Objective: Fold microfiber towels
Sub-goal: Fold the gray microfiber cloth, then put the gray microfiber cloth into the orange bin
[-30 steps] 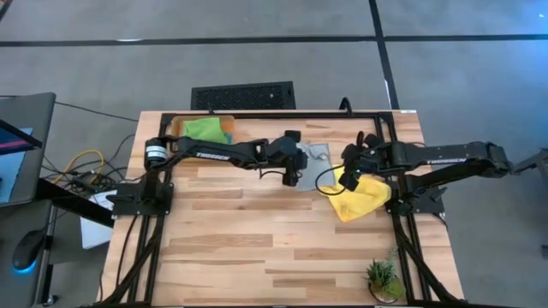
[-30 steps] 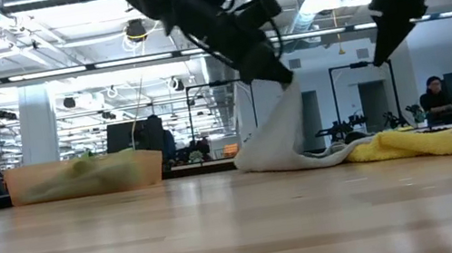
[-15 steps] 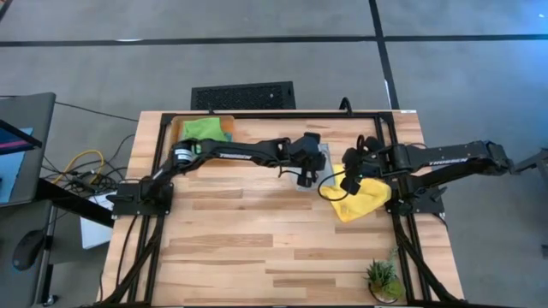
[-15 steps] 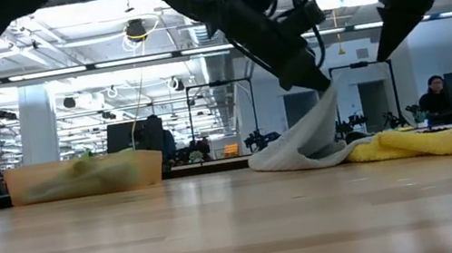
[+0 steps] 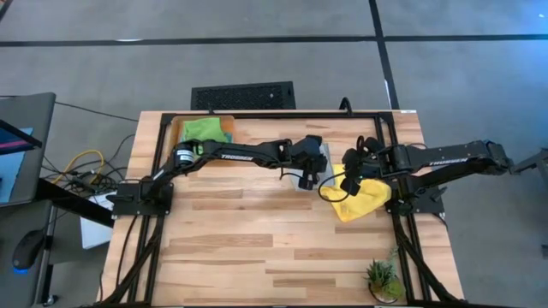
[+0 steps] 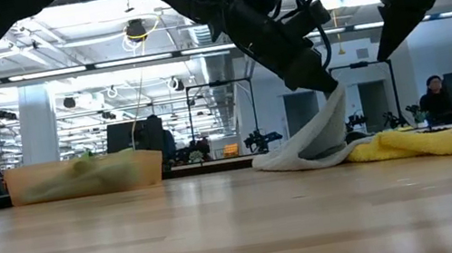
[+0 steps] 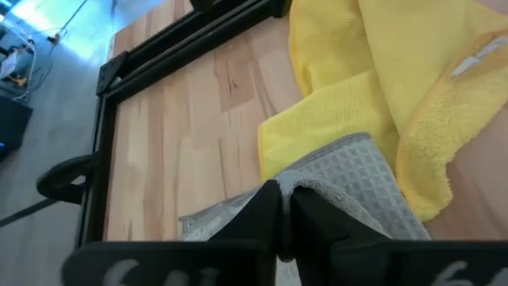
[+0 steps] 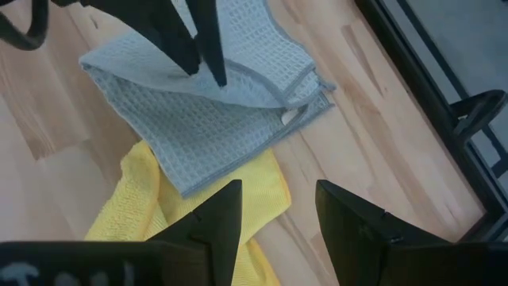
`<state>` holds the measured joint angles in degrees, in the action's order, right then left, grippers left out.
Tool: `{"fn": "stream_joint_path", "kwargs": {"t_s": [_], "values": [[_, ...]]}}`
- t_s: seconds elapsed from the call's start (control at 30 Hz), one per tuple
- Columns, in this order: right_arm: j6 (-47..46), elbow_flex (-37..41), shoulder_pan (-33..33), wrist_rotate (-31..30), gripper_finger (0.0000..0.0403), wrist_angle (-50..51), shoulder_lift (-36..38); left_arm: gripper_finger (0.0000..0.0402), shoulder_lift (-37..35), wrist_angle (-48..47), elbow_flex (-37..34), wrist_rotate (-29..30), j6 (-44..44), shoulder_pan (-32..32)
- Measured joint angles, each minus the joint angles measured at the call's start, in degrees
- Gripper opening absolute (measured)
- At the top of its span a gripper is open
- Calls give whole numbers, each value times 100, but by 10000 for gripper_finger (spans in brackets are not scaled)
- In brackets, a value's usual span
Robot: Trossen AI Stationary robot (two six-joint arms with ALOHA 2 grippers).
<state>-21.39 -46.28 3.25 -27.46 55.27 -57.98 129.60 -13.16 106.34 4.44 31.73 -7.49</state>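
Note:
A light grey waffle-weave towel [image 5: 320, 159] lies folded near the table's far right, its near corner over a crumpled yellow towel [image 5: 360, 199]. My left gripper [image 6: 331, 87] is shut on the grey towel's upper layer, which it holds raised. My right gripper [image 8: 274, 218] hangs open above the yellow towel [image 8: 139, 202] and touches nothing. A lime green towel [image 5: 205, 130] lies in a bin at the far left. My left gripper pinches the edge of the grey towel's upper layer [image 8: 214, 81] between its two fingers [image 7: 266, 208]. The fingers slant down from the table's left. The held edge is lifted, and the cloth slopes slack to the lower part [image 6: 300, 156] on the table.
An orange-tan bin [image 6: 83, 176] stands at the far left corner. A small potted plant [image 5: 383, 278] sits at the near right corner. A black frame [image 5: 282, 114] runs along the table's far edge. Bare wood [image 5: 257, 239] fills the middle and near side.
My left gripper has gone toward the table's right edge and a little down, carrying the grey towel's held edge over toward the yellow towel. The towel's lower part has stayed on the table.

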Motion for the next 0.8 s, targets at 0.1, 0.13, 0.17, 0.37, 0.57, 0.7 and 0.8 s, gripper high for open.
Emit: {"fn": "stream_joint_path", "kwargs": {"t_s": [0.1, 0.13, 0.17, 0.37, 0.57, 0.7, 0.8], "values": [[-116, 0, 0, 0, 185, 0, -2, 52, 0, 17, 0, 3, -2, 4], [-119, 0, 0, 0, 185, 0, -2, 62, 0, 14, 0, 3, -2, 4], [-120, 0, 0, 0, 185, 0, -2, 72, 0, 14, 0, 3, -1, 4], [-128, 0, 0, 0, 185, 0, -2, 128, 0, 19, 0, 1, -96, 7], [-132, 0, 0, 0, 185, 0, -2, 162, -2, 135, 0, 3, -239, 7], [-218, 0, 0, 1, 185, 0, -2, 166, -15, -4, -2, 225, 21, 45], [-220, 0, 0, 2, 185, 0, -2, 166, -124, -390, -7, 736, -19, 57]]}}
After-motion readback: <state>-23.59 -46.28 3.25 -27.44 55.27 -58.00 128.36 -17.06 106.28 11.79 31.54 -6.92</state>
